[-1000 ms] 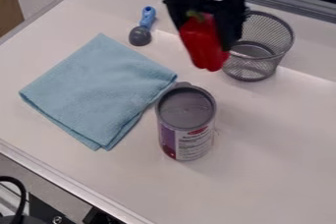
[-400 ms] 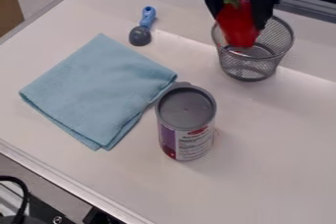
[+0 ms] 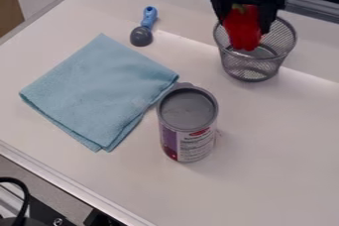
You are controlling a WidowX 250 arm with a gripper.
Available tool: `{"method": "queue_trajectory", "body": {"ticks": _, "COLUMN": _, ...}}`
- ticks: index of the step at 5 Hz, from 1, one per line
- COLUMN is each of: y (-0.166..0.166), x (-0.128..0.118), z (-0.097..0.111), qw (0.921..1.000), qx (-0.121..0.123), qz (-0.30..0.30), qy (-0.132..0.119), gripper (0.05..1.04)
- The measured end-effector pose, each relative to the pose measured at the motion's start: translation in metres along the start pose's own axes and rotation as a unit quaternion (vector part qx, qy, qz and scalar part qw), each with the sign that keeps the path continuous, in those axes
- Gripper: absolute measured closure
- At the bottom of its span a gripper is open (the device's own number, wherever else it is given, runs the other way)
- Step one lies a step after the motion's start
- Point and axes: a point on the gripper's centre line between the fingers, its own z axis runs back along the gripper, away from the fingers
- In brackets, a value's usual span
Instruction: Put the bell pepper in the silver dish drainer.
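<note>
Gripper: the black gripper [image 3: 247, 26] is holding the pepper between its two fingers, one at each side.
Bell pepper: the red bell pepper [image 3: 244, 32] is hanging upright, stem on top, and is appearing in front of the drainer's opening; its exact height I cannot tell.
Dish drainer: the silver mesh drainer [image 3: 252, 68] is standing on the white table [image 3: 278, 145].
Step in hand: the robot is, I think, lining up for the release.
Doing it well: because the pepper is overlapping the left part of the rim, a small centring is probably helping, then a gentle lowering, with the fingers opening only when the pepper's lower end is sitting inside the rim.
Risk: a wide opening is possibly pushing the mesh wall and tipping this light drainer.
Count: I am counting one pepper, one drainer, one gripper, one can [image 3: 189, 132], one blue cloth [image 3: 99, 91] and one blue-handled utensil [image 3: 144, 28].
</note>
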Motion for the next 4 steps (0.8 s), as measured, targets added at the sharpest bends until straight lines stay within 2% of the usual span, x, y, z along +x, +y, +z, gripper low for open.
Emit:
{"method": "queue_trajectory", "body": {"ticks": 1, "y": 0.0027, "x": -0.0012, "z": -0.0077, "qw": 0.9995, "qx": 0.017, "qz": 0.022, "qy": 0.012, "gripper": 0.144}}
{"method": "queue_trajectory", "body": {"ticks": 2, "y": 0.0037, "x": -0.0031, "z": -0.0079, "qw": 0.9992, "qx": 0.021, "qz": 0.028, "qy": 0.019, "gripper": 0.087}}
{"method": "queue_trajectory", "body": {"ticks": 3, "y": 0.0062, "x": -0.0016, "z": -0.0064, "qw": 0.9985, "qx": 0.030, "qz": 0.044, "qy": 0.017, "gripper": 0.087}}
{"method": "queue_trajectory", "body": {"ticks": 4, "y": 0.0045, "x": -0.0019, "z": -0.0064, "qw": 0.9983, "qx": 0.025, "qz": 0.049, "qy": 0.019, "gripper": 0.087}}
